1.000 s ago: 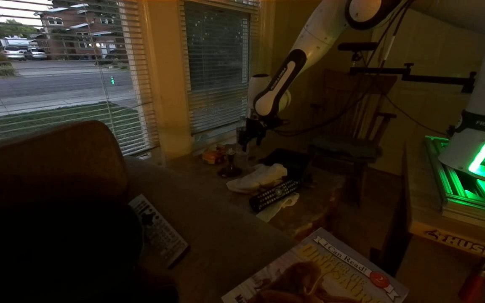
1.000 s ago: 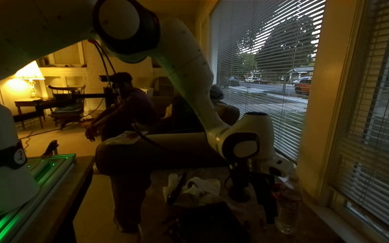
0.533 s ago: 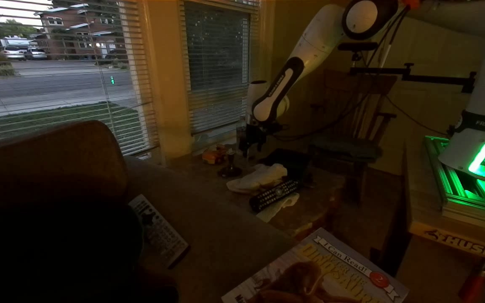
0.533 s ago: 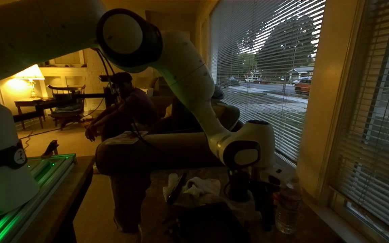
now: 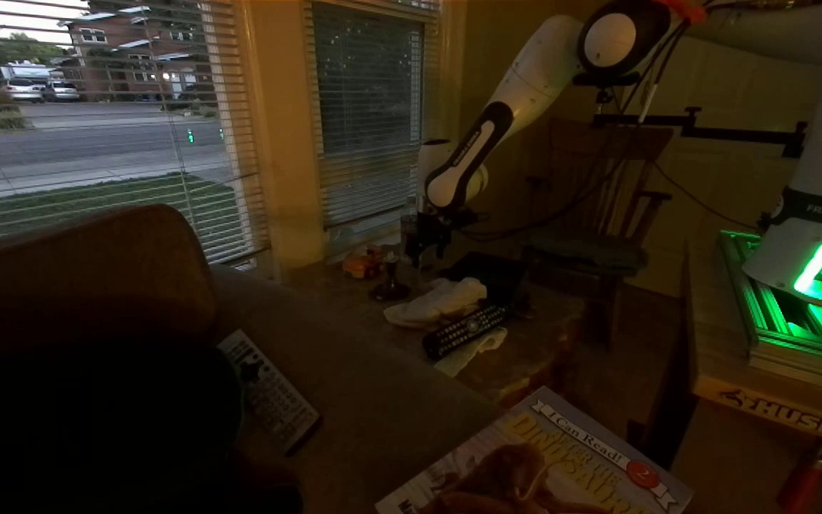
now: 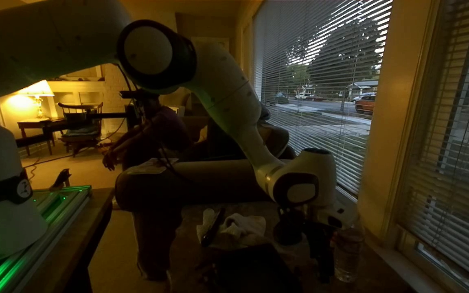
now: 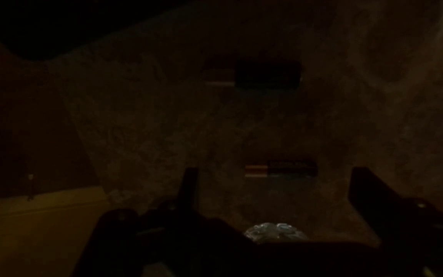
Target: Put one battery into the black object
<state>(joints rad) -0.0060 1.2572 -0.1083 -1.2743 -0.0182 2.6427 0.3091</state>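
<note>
- Super dim in the wrist view, but we can make out the black fingers (image 7: 367, 188), and they're spread wide apart.
- In the gap between them, as we see it there, a slim cylindrical black-and-copper battery (image 7: 287, 169) lies flat on the mottled brown counter (image 7: 148, 127), one end toward each finger.
- A chunkier-looking dark battery (image 7: 269, 75) with a reddish-brown end lies roughly parallel, higher up in that view and well apart from the slim one.
- The flat black object (image 7: 52, 29) pokes in at upper left, and both batteries are outside it on the counter. We get it in both exterior views too, too dark to see detail.
- A clear plastic bottle (image 6: 346, 256) stands upright just beside the fingers in an exterior view; can't tell if they touch.
- A crumpled white cloth (image 5: 439, 303) and long black remote (image 5: 464, 332) sit near the black object.
</note>
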